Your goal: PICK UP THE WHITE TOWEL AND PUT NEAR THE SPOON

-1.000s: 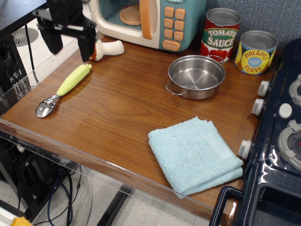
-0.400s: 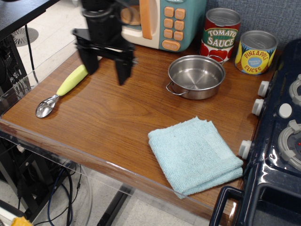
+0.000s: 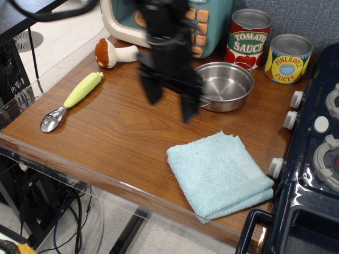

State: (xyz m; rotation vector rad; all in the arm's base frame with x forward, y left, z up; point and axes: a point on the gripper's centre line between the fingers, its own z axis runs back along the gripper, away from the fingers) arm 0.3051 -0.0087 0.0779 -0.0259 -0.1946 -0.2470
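The white towel (image 3: 218,174), a folded pale blue terry square, lies flat at the table's front right. The spoon (image 3: 71,102), with a metal bowl and a lime-green handle, lies at the left side of the table. My gripper (image 3: 170,107) is black and motion-blurred, with its two fingers spread apart and empty. It hangs over the middle of the table, up and to the left of the towel and just left of the steel pan (image 3: 221,85). It touches neither towel nor spoon.
A toy mushroom (image 3: 114,53) lies behind the spoon. A toy microwave (image 3: 193,24) stands at the back. A tomato sauce can (image 3: 248,38) and a pineapple can (image 3: 287,58) stand at the back right. A toy stove (image 3: 312,159) borders the table's right side.
My gripper has swept from the back left corner, past the spoon's handle, rightward and forward to the table's middle near the pan. The mushroom is now uncovered. Towel and spoon have not moved.
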